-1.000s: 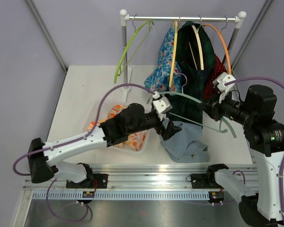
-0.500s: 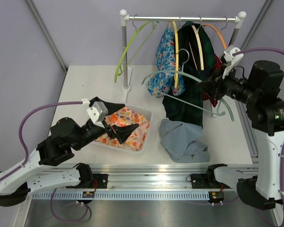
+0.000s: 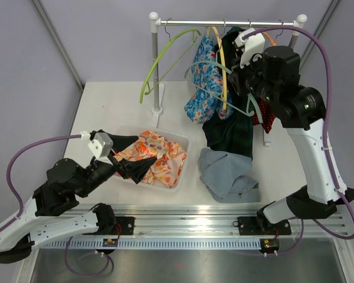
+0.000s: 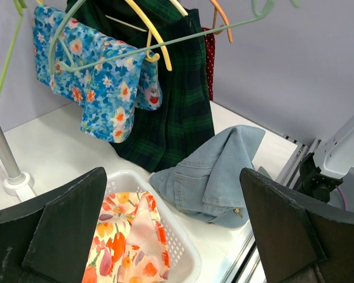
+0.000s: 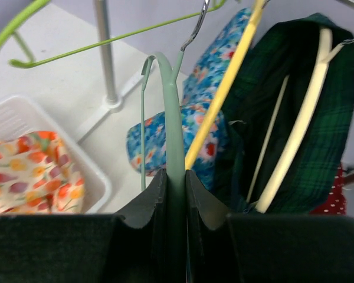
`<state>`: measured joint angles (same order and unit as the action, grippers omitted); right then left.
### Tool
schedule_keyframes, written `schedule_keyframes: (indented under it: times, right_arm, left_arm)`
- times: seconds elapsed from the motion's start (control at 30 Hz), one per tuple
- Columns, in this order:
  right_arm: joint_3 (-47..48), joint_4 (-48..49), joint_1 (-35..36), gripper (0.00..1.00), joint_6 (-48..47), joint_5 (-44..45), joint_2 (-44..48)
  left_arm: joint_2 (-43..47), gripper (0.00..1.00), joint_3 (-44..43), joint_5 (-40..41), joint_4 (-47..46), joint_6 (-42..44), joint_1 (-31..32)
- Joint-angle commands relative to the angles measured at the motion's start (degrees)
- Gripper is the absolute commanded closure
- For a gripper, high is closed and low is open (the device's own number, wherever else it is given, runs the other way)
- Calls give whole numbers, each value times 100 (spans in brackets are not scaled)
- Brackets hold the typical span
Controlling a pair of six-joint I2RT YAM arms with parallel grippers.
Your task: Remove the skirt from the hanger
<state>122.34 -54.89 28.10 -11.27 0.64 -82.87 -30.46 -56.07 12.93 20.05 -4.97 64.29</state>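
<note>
right pincer [image 5: 176, 177] clamped on bare pale-green hanger [image 5: 168, 112] | left pincer [image 4: 172, 177] wide apart | advice: steer it slowly clear of yellow hanger [image 5: 224, 100]

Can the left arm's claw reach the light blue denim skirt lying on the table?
Probably yes. The left claw is open and empty over the white plastic basket, and the light blue denim skirt lies just beside it with nothing between them.
</note>
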Motion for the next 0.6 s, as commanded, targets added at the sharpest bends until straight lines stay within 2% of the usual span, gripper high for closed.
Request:
schedule_keyframes:
  times: [0.0, 0.3, 0.57]
  right_arm:
    - [491, 795, 257, 100, -366, 1507, -281]
    - [922, 1595, 451, 100, -912, 2220, -950]
    - [1370, 2140, 521, 100, -1114, 2388, -1573]
  left_arm:
    - [215, 1, 105, 236, -46, -179, 22]
    - [593, 1, 299, 359, 34, -303, 13]
    - [734, 1, 360, 430, 51, -355, 22]
